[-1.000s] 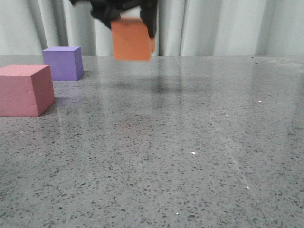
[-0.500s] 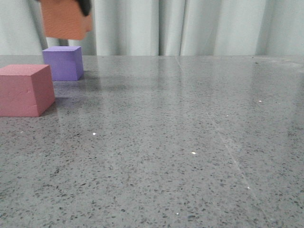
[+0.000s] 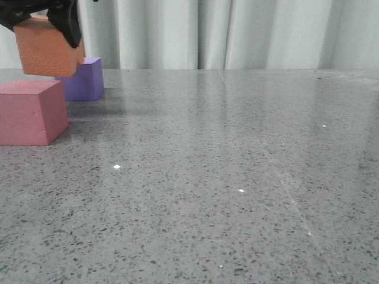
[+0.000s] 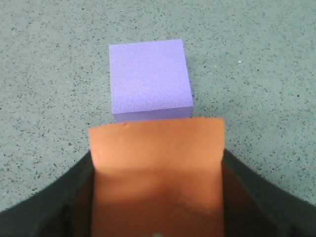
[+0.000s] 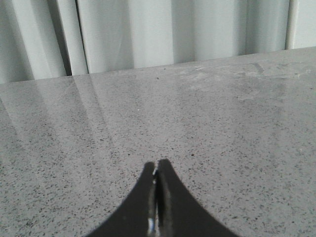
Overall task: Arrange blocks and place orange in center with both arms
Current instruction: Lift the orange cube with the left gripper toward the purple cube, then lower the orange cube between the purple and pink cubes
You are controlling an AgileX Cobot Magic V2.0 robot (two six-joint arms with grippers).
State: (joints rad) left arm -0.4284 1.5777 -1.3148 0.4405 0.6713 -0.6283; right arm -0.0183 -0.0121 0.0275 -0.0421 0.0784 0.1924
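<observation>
My left gripper (image 3: 47,23) is shut on the orange cube (image 3: 48,52) and holds it in the air at the far left, in front of the purple cube (image 3: 87,80) and above the far edge of the pink-red cube (image 3: 31,112). In the left wrist view the orange cube (image 4: 157,173) sits between the black fingers (image 4: 256,187), with the purple cube (image 4: 149,79) on the table just beyond it. My right gripper (image 5: 157,170) is shut and empty over bare table; it does not show in the front view.
The grey speckled table (image 3: 237,177) runs to a pale curtain (image 3: 249,32) at the back. The purple and pink-red cubes stand close together at the left.
My left gripper has carried the orange cube from the upper middle leftwards and then lower, and it now hangs before the purple cube.
</observation>
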